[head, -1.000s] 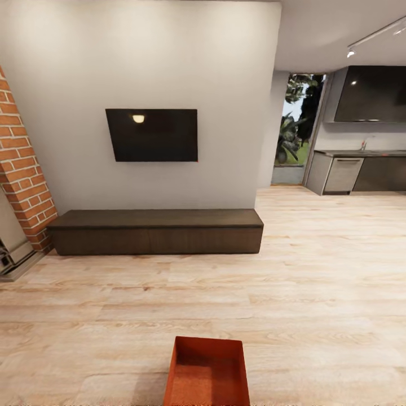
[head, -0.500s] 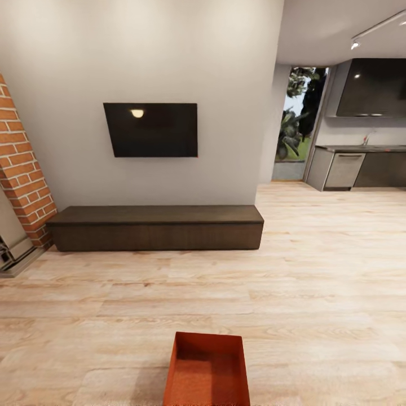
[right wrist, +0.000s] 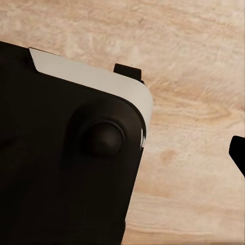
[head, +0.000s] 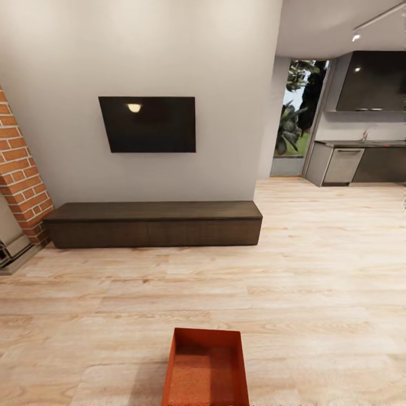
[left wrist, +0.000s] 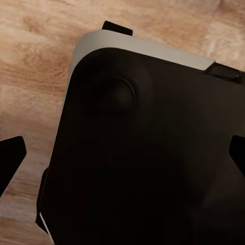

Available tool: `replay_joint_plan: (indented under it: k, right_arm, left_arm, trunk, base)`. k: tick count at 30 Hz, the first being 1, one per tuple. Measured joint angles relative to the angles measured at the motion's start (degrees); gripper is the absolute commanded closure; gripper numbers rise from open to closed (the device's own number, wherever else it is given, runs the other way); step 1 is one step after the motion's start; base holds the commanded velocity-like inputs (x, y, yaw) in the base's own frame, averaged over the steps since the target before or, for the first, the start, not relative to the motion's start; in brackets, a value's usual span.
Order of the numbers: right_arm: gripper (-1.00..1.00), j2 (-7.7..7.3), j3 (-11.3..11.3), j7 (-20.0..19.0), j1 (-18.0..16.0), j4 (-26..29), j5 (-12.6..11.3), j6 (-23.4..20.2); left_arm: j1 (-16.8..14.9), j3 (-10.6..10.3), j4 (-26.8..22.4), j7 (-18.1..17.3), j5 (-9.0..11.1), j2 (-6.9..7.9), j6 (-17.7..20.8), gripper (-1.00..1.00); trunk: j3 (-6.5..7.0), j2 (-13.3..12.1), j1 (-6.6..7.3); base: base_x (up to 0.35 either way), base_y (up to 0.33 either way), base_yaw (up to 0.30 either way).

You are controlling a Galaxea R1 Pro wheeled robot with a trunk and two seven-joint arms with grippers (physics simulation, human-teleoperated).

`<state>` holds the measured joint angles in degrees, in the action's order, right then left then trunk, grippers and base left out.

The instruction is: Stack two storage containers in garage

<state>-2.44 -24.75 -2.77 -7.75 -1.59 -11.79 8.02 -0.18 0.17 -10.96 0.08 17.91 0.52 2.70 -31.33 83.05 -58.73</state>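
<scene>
A living room with a light wood-plank floor lies ahead in the head view. At the far left, a red brick column rises beside a pale stepped ledge at its foot. To its right, a long dark low bench stands against an off-white wall, and a black TV hangs on that wall above the bench, a small lamp glint on its screen.

Near the robot, at the bottom middle, one orange-red storage container sits upright on the planks, open top showing its bare inside, its near end cut off by the picture's edge. It stands well apart from the bench.

Farther right, past the wall's corner, a tall glass opening shows green plants outside. At the far right is a kitchen corner: a dark counter over grey cabinets, with a dark wall cabinet above and a ceiling light track.

In the left wrist view, the robot's black base with its pale rim sits over the planks, and dark tips of the left gripper show at both sides of the picture, spread wide with nothing between them but the base beyond. In the right wrist view, the same black base is seen over the floor, and a single dark fingertip shows at one side; whether the right gripper is open or closed cannot be told.
</scene>
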Motion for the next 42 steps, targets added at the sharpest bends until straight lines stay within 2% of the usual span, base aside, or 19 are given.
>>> replay_joint_plan:
  k: [42]
  right_arm:
    - [-1.0, -0.11, -0.4, -0.1, 0.0, 0.0, 0.7, -0.1]
  left_arm:
    - [0.0, 0.0, 0.0, 0.0, 0.0, 0.0, 0.0, -1.0]
  trunk:
    - [-3.89, 0.0, 0.0]
  base:
    - [0.0, 0.0, -0.011]
